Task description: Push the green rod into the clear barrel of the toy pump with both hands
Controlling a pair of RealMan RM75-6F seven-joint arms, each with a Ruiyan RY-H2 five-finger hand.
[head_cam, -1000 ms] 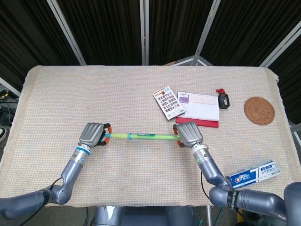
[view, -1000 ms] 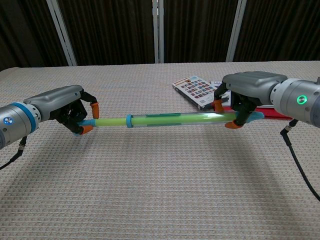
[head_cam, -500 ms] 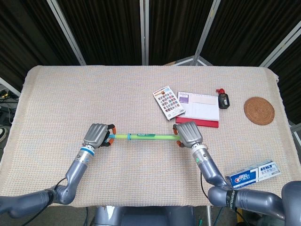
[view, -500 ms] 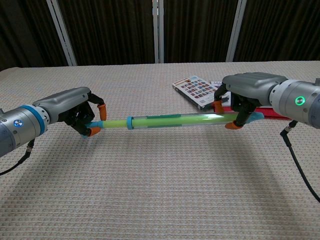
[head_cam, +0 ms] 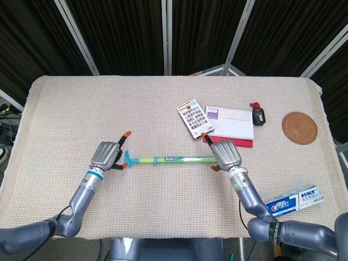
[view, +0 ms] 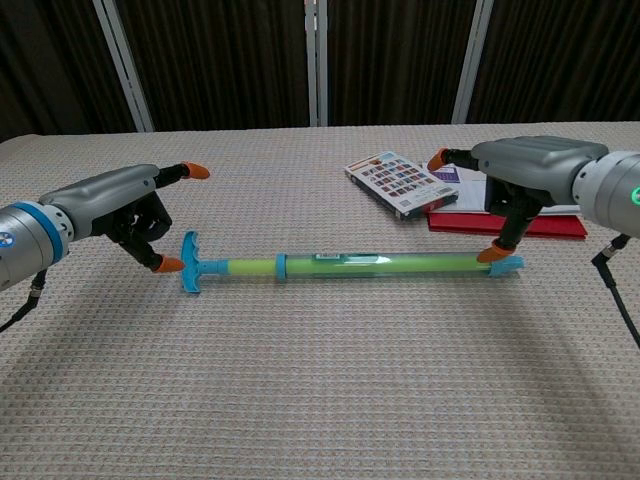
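Note:
The toy pump lies flat on the tablecloth between my two hands. Its clear barrel (head_cam: 182,159) (view: 380,265) runs from a blue collar (view: 281,266) to a blue end cap (view: 505,266), with green showing inside. A short stretch of green rod (head_cam: 141,160) (view: 235,268) sticks out to the blue T-handle (head_cam: 126,160) (view: 190,274). My left hand (head_cam: 107,156) (view: 120,215) hovers just left of the handle, fingers spread and holding nothing. Just above the end cap is my right hand (head_cam: 225,155) (view: 530,175), fingers also apart, one orange fingertip (view: 488,255) close over the cap.
Behind the right hand lie a patterned card (head_cam: 194,118) (view: 400,185) and a white notebook with a red edge (head_cam: 231,125). A small black item (head_cam: 258,115) and a round woven coaster (head_cam: 299,128) sit farther right. A toothpaste box (head_cam: 293,201) lies near the front right edge.
Both hands have let go of the pump and spread their fingers. The pump, held in the air before, now lies on the table.

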